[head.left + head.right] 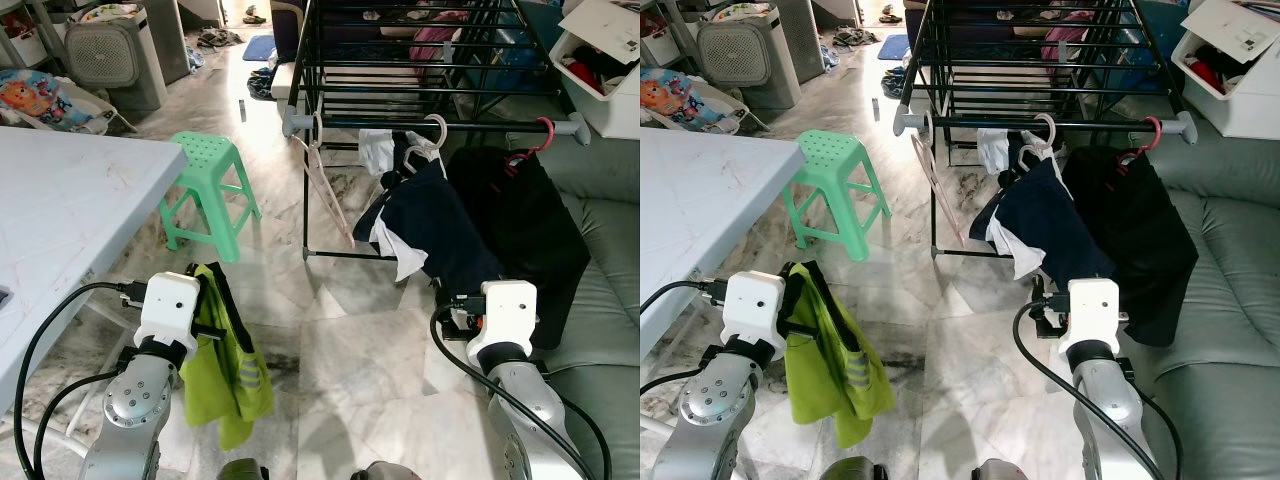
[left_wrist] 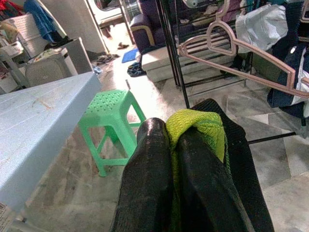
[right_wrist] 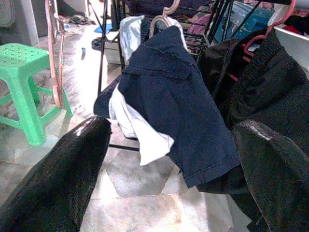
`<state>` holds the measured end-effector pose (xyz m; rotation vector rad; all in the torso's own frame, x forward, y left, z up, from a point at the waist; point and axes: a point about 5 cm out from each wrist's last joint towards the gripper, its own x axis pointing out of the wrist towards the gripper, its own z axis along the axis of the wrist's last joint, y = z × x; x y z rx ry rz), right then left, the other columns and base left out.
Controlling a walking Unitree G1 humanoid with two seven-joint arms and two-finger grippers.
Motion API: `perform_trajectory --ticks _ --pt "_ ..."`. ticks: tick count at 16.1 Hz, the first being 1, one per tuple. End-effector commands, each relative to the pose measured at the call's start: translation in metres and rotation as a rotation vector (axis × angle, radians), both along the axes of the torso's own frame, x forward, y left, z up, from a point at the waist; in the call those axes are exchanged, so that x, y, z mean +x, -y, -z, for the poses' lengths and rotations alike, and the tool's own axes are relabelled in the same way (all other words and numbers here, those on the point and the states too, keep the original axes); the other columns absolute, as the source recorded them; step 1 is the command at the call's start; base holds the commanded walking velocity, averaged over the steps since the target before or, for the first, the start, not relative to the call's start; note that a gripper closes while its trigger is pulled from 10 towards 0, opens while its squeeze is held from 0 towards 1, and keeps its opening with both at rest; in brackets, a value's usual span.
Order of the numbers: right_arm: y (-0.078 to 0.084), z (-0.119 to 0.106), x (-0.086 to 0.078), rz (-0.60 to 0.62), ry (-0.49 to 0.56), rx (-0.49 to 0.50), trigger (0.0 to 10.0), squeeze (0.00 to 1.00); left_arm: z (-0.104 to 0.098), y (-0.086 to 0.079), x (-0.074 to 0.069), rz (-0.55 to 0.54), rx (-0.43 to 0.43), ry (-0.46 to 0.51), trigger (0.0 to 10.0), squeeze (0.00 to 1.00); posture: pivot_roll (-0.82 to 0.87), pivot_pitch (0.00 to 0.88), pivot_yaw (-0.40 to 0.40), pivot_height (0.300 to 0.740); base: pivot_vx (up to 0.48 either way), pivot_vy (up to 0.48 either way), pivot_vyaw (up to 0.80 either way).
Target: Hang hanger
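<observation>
Pinching a lime-green knit garment (image 1: 222, 365), the left hand (image 2: 176, 159) has its two glossy black fingers closed together with the cloth squeezed between them; the garment's own black fabric trim lies against the outer side of those fingers. The garment droops in soft folds below the left hand, with grey reflective stripes low down. Ahead of this hand and slightly beyond its fingertips hangs a bare pink plastic hanger (image 2: 241, 60) with a heart-shaped neck, hooked on the grey end rail of a black metal drying rack (image 1: 420, 70). Off to the hand's outer side stands a mint-green plastic stool (image 1: 205, 195) with a perforated seat, next to the pale blue counter (image 1: 70, 220).

The right hand (image 3: 174, 159) has its fingers spread wide and holds nothing. Straight ahead of it, a dark navy garment (image 3: 178, 106) with a white lining droops from a white hanger, and a black ribbed garment (image 3: 270, 92) hangs on a red hanger just beside it. A grey leather sofa (image 1: 600, 240) lies beyond the right hand's outer side, on the marble floor (image 1: 350, 370).
</observation>
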<state>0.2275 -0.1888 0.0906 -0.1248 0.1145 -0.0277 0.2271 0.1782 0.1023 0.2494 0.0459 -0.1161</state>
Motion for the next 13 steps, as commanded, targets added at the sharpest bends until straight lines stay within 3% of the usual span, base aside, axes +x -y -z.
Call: perform_trajectory --ticks 1,6,8,13 --pt "-0.001 -0.004 0.001 -0.003 0.013 -0.001 10.0 0.00 -0.004 -0.001 0.002 -0.006 0.009 0.022 10.0 0.00 -0.01 0.005 0.027 0.740 0.000 0.000 0.00" --pt "-0.001 -0.004 0.001 -0.003 0.009 -0.002 10.0 0.00 -0.003 -0.001 0.002 -0.005 0.009 0.023 10.0 0.00 -0.01 0.005 0.027 0.740 0.000 0.000 0.00" --pt "-0.012 -0.005 0.011 -0.046 0.033 0.011 10.0 0.00 -0.013 0.013 0.021 0.041 0.000 0.066 10.0 0.00 0.00 0.037 0.020 0.740 0.000 0.000 0.00" --pt "-0.012 -0.004 0.011 -0.040 0.034 0.016 10.0 0.00 -0.013 0.013 0.021 0.044 0.001 0.064 10.0 0.00 0.00 0.035 0.025 0.740 0.000 0.000 0.00"
